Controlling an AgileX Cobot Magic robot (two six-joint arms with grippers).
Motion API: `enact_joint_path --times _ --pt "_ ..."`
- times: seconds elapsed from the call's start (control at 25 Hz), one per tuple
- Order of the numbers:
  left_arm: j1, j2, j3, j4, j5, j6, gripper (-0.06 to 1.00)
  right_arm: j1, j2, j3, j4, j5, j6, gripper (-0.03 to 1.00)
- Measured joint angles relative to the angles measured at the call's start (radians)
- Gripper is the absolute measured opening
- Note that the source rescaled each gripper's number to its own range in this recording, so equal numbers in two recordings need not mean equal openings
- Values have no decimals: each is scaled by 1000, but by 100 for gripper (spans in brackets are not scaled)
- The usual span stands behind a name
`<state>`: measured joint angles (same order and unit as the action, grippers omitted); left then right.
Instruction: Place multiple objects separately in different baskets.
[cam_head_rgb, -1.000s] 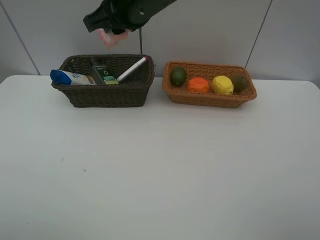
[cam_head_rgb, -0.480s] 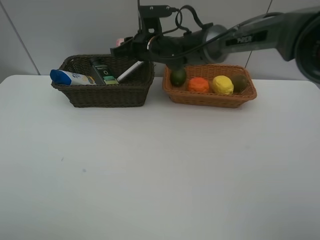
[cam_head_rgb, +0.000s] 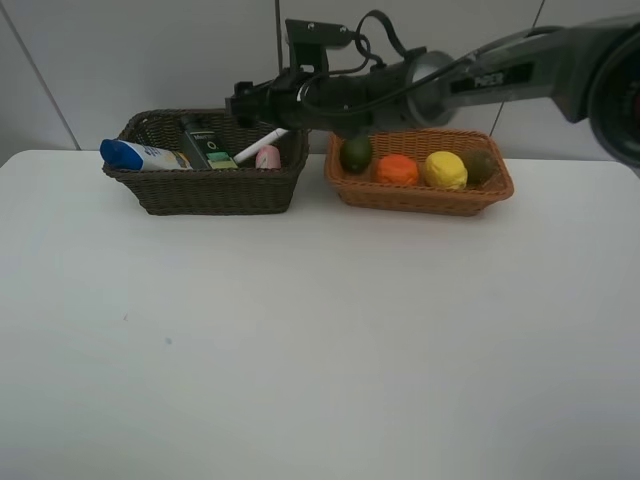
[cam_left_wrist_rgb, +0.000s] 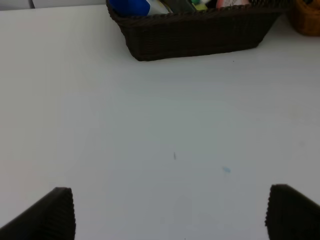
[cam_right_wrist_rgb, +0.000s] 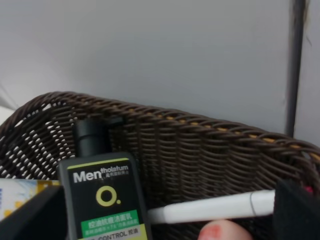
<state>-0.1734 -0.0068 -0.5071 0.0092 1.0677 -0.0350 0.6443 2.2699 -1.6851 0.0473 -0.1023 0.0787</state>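
Observation:
The dark brown basket (cam_head_rgb: 205, 195) holds the blue-capped white bottle (cam_head_rgb: 140, 155), the black-green pump bottle (cam_head_rgb: 203, 142), the white red-tipped marker (cam_head_rgb: 262, 140) and the small pink bottle (cam_head_rgb: 268, 157). The light orange-tan basket (cam_head_rgb: 420, 198) holds the lime (cam_head_rgb: 356, 153), orange (cam_head_rgb: 397, 169), lemon (cam_head_rgb: 445, 169) and kiwi (cam_head_rgb: 480, 165). My right gripper (cam_head_rgb: 243, 100) reaches across and hovers over the dark basket's back rim, open and empty. Its wrist view shows the pump bottle (cam_right_wrist_rgb: 105, 200), marker (cam_right_wrist_rgb: 210, 207) and pink bottle (cam_right_wrist_rgb: 220, 231) below. My left gripper (cam_left_wrist_rgb: 170, 215) is open above the bare table.
The white table (cam_head_rgb: 320, 340) stretches in front of both baskets. A grey wall stands right behind them. The left wrist view shows the dark basket (cam_left_wrist_rgb: 195, 37) ahead and a corner of the light basket (cam_left_wrist_rgb: 305, 15). The left arm is out of the high view.
The right gripper held the pink bottle above the dark basket. It has let go, and the bottle now lies in that basket beside the marker. The gripper has dropped slightly.

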Motion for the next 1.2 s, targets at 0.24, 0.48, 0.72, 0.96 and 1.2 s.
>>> enact_joint_path --times 0.24,0.48,0.72,0.96,1.2 --pt "0 0 0 0 0 0 100 -95 -212 -1 -13 333 -30 98" --pt "0 0 0 0 0 0 100 -365 -307 -8 -92 701 -32 98" --pt "0 0 0 0 -1 0 100 -689 -314 15 -105 942 -33 98" --pt "0 0 0 0 -1 0 100 -809 -452 250 -62 1006 -53 98" --pt "0 0 0 0 -1 0 100 -808 -766 548 -55 1028 -54 98"
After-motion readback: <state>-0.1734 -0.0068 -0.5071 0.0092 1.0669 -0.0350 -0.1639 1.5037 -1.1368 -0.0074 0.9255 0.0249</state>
